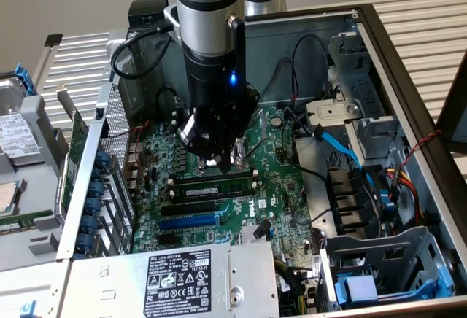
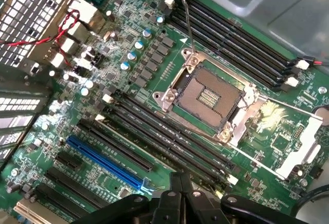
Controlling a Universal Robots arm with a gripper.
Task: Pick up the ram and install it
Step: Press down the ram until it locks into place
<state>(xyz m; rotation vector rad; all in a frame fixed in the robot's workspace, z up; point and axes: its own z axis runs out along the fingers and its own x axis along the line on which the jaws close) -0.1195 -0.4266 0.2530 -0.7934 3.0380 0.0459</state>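
A: Green circuit board shows in both views, the motherboard (image 1: 281, 187) of an open computer case (image 1: 408, 77). Where is the gripper?

B: The gripper (image 1: 219, 161) hangs low over the board, between the bare processor socket (image 2: 208, 98) and the long black memory slots (image 2: 169, 136). In the wrist view its fingers (image 2: 175, 185) look pressed together, with nothing visible between them.

A: And the ram?

B: In the exterior view, a long thin strip stands in a slot just beneath the fingertips. I judge that to be the ram (image 1: 211, 182), though I cannot be sure. The wrist view shows it too, and the fingers may be hiding part of it.

A: How is the arm posed?

B: The arm's silver and black wrist (image 1: 208, 12) drops almost straight down into the case. The tool end leans slightly toward the side wall of the case (image 1: 109, 143).

A: What could go wrong?

B: If the stick sits crooked in its slot, pressing down could bend it or leave one end unlatched. A sideways slip could put the fingertips on the open socket just behind them and damage its contacts. The black cable (image 1: 139, 48) looping off the wrist could also snag on the case edge.
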